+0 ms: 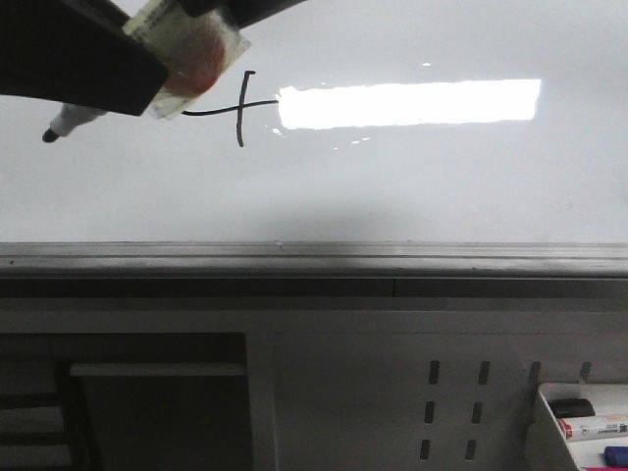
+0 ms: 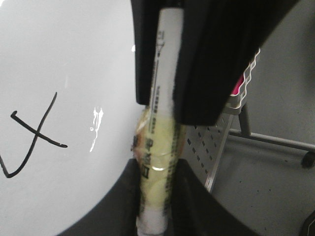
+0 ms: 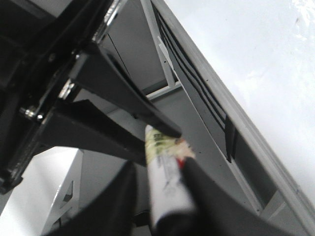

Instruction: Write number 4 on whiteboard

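Observation:
The whiteboard [image 1: 412,186] fills the upper front view, with a bright glare. The number 4 [image 1: 239,108] shows its bar and vertical stroke; its angled stroke is hidden behind the gripper. It shows partly in the left wrist view [image 2: 34,135]. My left gripper [image 2: 157,206] is shut on the taped part of a white marker [image 2: 165,73], also seen from the front [image 1: 211,34]. The marker's black tip [image 1: 49,135] points down-left, off the board. My right gripper [image 3: 162,196] is round the marker's white body [image 3: 167,187]; one finger touches it and a gap shows beside the other.
The board's grey metal bottom rail [image 1: 314,257] runs across the front view. Below it stands a grey perforated panel [image 1: 451,402]. A white tray [image 1: 549,432] at the lower right holds spare markers and an eraser.

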{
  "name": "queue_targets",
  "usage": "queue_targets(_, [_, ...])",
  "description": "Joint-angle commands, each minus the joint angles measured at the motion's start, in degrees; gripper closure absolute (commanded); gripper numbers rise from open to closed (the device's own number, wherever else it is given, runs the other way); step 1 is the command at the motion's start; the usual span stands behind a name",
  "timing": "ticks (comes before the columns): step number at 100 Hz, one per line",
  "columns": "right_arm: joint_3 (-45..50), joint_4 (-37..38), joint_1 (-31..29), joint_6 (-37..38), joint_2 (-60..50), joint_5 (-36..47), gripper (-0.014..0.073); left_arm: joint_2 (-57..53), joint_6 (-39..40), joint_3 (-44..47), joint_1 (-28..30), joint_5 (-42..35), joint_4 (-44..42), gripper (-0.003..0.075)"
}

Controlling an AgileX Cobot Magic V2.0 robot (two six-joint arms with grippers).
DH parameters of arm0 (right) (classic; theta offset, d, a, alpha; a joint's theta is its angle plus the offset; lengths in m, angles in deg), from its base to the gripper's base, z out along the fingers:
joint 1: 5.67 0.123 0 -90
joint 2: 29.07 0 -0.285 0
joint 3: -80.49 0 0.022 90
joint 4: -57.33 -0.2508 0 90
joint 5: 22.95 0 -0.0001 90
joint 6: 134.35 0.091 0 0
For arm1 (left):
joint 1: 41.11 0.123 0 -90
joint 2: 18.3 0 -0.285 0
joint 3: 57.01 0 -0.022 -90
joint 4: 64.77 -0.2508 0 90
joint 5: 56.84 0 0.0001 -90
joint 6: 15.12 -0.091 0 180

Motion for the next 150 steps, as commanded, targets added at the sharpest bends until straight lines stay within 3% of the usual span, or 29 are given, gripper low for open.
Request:
queue_targets(1, [-1.58,-1.46,-0.31,0.51,-1.05,1.03,0.0200,-1.12,2.05,-2.32,0.18,-5.45,0.86,0.0741])
queue_targets(9, [-1.58,-1.58,-0.73,1.17,-1.30,3.41,0.0091,-1.63,2.21,-2.32,0.29,-5.45,2.05,0.0741])
queue_targets(32, [-1.58,-1.58,-7.89,4.66,-6.02,5.50,0.0095,-6.13,11.78,-0.13,7.28,-7.20,4.11,0.0741])
queue_targets(48, [-0.50,-1.58,-11.17,6.06,-9.85,6.16,0.0095,-10.43,21.62,4.72,14.89,-17.37,9.20,0.0741])
queue_targets(62, [2.49,-1.70,-11.17,8.06,-12.88,9.45,0.0095,-10.04,21.89,7.98,19.43,-24.92,18.22,0.0741])
queue_targets(74, [5.30,-1.70,-11.17,8.59,-15.20,11.46,0.0095,-6.58,21.89,8.52,21.91,-31.56,20.24,0.0741])
queue_targets(89, [7.65,-1.70,-11.17,8.59,-17.03,12.61,0.0095,-0.49,21.89,8.39,22.14,-37.65,20.64,0.0741])
queue_targets(119, [7.92,-1.70,-11.17,8.59,-17.12,12.98,0.0095,11.90,22.00,4.93,22.14,-39.98,20.64,0.0741])
queue_targets(150, [7.92,-1.70,-11.17,8.59,-17.12,13.72,0.0095,16.77,22.00,2.48,22.14,-40.30,20.64,0.0741])
